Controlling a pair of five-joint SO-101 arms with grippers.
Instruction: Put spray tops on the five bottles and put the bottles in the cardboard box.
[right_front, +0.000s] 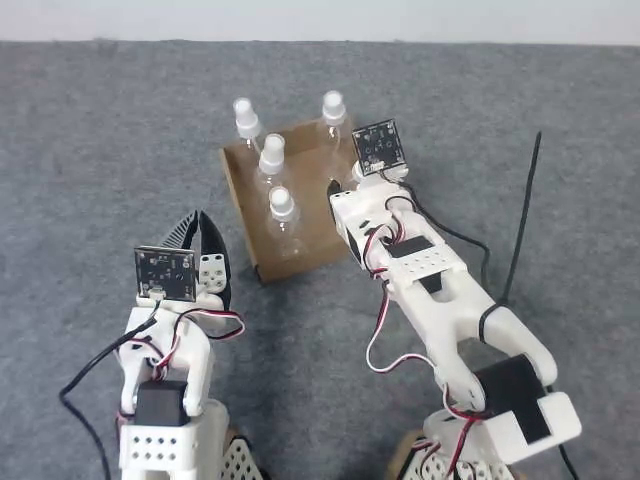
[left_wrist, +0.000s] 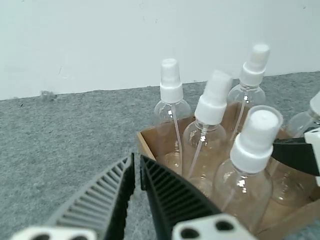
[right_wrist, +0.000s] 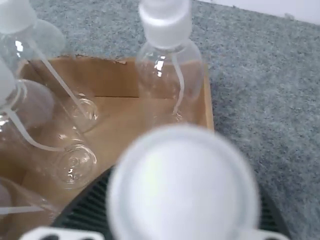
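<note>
Four bottles (right_front: 283, 205) stand capped in the box (right_front: 243, 185), which sits mid-table (right_front: 100, 150) toward the far edge; the right gripper (right_front: 340, 186) hangs over the box's right edge, opening, as far as I can judge, around the fifth bottle (right_wrist: 182, 185), also capped; the left gripper (left_wrist: 136, 164) rests near the box's near-left corner, closed and empty. Capping looks finished; what seems left is to finish letting go of this last bottle.

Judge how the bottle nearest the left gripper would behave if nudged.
Likely light: the bottle looks clear and empty. Probably tippy, being tall under a bulky spray top. The cardboard box wall and neighbouring bottles would probably check a fall.
</note>
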